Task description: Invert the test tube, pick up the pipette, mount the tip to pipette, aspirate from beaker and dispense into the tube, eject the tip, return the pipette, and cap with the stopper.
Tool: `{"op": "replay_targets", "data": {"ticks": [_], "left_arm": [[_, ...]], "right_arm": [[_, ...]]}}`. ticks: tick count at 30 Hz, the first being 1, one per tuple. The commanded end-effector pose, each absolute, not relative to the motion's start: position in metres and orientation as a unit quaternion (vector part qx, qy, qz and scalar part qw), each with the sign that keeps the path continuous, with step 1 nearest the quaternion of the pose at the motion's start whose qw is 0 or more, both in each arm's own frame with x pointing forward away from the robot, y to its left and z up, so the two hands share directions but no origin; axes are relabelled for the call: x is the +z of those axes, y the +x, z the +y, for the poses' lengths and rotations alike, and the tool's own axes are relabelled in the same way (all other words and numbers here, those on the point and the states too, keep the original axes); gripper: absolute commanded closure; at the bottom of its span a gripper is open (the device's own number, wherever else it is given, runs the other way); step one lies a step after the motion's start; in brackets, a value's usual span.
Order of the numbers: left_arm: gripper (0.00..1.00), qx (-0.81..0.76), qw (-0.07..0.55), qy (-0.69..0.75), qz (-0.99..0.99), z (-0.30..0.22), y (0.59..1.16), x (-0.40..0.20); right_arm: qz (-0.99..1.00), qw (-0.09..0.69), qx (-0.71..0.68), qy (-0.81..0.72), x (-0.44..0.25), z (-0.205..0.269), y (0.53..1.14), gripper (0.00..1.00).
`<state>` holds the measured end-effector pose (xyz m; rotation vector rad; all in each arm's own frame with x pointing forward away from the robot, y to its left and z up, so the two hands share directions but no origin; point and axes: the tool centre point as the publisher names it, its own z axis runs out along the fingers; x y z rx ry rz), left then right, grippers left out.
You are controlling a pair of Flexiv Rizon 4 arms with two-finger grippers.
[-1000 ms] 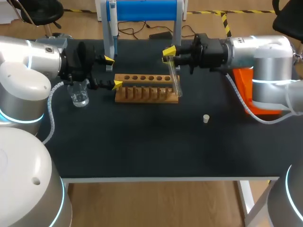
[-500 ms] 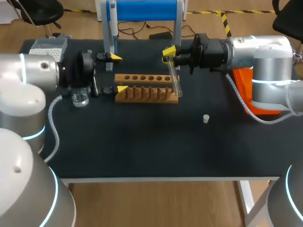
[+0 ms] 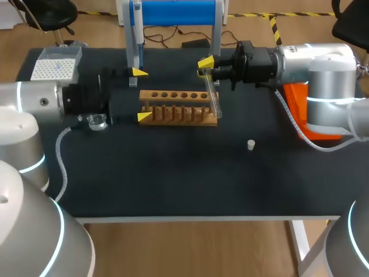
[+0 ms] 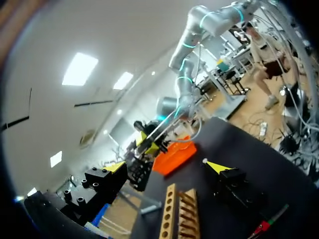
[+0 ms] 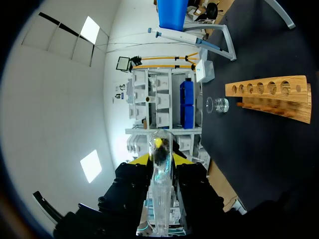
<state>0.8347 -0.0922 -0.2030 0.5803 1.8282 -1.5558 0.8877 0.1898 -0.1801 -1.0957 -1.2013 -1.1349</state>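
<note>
Black table [image 3: 173,184]: beaker [image 3: 97,120] beside wide-spread left gripper [image 3: 141,94], contents unclear. Clear test tube [image 3: 213,98] clamped in right gripper [image 3: 206,68], slanted at wooden rack's [image 3: 179,109] right end. Stopper [image 3: 251,144] lying apart.

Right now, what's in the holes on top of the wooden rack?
The rack's holes look dark and empty. The right tool holds the test tube across one end in the head view, covering that corner.

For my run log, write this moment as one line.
right jaws: shut on test tube, at rack's right end | left jaws: open, beside rack | stopper: on table
</note>
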Motion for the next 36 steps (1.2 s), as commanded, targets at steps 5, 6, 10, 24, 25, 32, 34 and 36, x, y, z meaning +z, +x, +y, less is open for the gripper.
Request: {"op": "replay_targets", "data": {"ticks": [5,6,10,24,25,32,34,36], "left_arm": [[0.0,-0.547,0.466,0.375,0.586,-0.117,0.822,-0.185],[0.0,-0.531,0.479,0.381,0.586,-0.121,0.82,-0.183],[0.0,-0.473,0.509,0.394,0.602,-0.141,0.815,-0.175],[0.0,-0.435,0.508,0.38,0.639,-0.173,0.81,-0.173],[0.0,-0.435,0.508,0.38,0.639,-0.173,0.81,-0.173],[0.0,-0.435,0.508,0.38,0.639,-0.173,0.81,-0.173],[0.0,-0.437,0.517,0.394,0.622,-0.179,0.811,-0.171],[0.0,-0.439,0.51,0.429,0.602,-0.192,0.815,-0.167]], "right_arm": [[-0.508,0.547,-0.478,-0.463,-0.18,0.189,0.888,1.0],[-0.508,0.547,-0.478,-0.463,-0.18,0.189,0.888,1.0],[-0.508,0.547,-0.478,-0.463,-0.18,0.189,0.888,1.0],[-0.508,0.547,-0.478,-0.463,-0.18,0.189,0.888,1.0],[-0.508,0.547,-0.478,-0.463,-0.18,0.189,0.888,1.0],[-0.508,0.547,-0.478,-0.463,-0.18,0.189,0.888,1.0],[-0.508,0.547,-0.478,-0.463,-0.18,0.189,0.888,1.0],[-0.508,0.547,-0.478,-0.463,-0.18,0.189,0.888,1.0]]}}
